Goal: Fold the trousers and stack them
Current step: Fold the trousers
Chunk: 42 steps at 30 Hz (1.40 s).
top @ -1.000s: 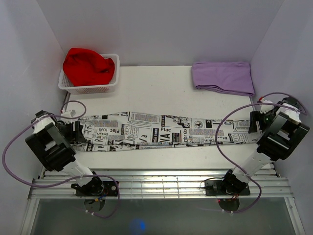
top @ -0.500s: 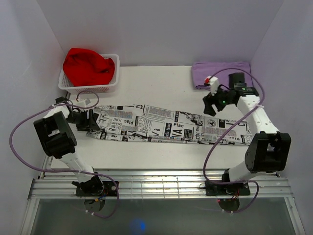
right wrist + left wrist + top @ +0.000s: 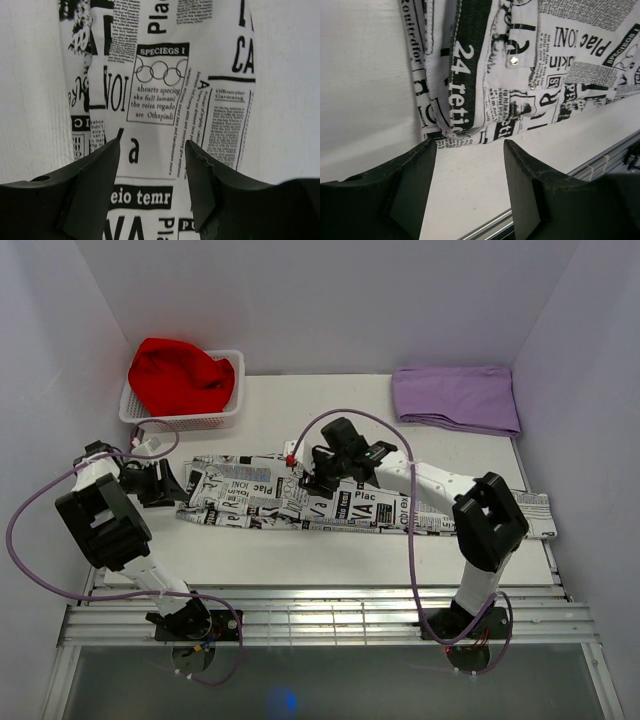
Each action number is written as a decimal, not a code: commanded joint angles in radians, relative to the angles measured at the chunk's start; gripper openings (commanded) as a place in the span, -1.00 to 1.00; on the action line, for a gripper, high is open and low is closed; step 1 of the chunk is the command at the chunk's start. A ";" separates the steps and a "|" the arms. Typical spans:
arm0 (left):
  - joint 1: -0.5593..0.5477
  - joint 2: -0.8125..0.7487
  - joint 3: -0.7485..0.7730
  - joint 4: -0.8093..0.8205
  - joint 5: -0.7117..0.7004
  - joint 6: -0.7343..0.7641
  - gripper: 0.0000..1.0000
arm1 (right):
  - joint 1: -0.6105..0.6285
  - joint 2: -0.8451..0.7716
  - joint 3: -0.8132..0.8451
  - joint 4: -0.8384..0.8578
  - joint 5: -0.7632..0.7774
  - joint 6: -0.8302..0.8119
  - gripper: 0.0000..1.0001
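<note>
While we hold both hands spread and empty, the left hand [image 3: 470,147] at the waist end and the right hand [image 3: 152,147] over the middle, the long white newspaper-print cloth trousers [image 3: 250,502] lie stretched along the white tabletop [image 3: 320,420].

The right claw [image 3: 312,480] has swung left over the trousers [image 3: 250,502].

trousers [image 3: 250,502] wht w/ blk newsprint, red cloth [image 3: 180,375], lilac cloth [image 3: 455,395]
</note>
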<state>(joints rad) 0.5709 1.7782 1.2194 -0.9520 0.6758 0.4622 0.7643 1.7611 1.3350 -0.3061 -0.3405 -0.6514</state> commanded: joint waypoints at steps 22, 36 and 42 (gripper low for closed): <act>0.000 0.033 -0.064 0.059 0.180 -0.141 0.17 | 0.254 0.205 -0.003 0.294 0.224 -0.099 0.21; 0.086 -0.014 -0.063 0.049 0.116 -0.139 0.33 | 0.267 0.247 -0.043 0.377 0.273 -0.148 0.16; 0.093 0.004 -0.066 0.044 0.128 -0.126 0.33 | 0.268 0.264 -0.043 0.397 0.293 -0.157 -0.38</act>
<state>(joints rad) 0.6682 1.8179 1.1526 -0.9092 0.7811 0.3176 1.0279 2.0140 1.2919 0.0357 -0.0700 -0.7975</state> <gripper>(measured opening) 0.663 0.337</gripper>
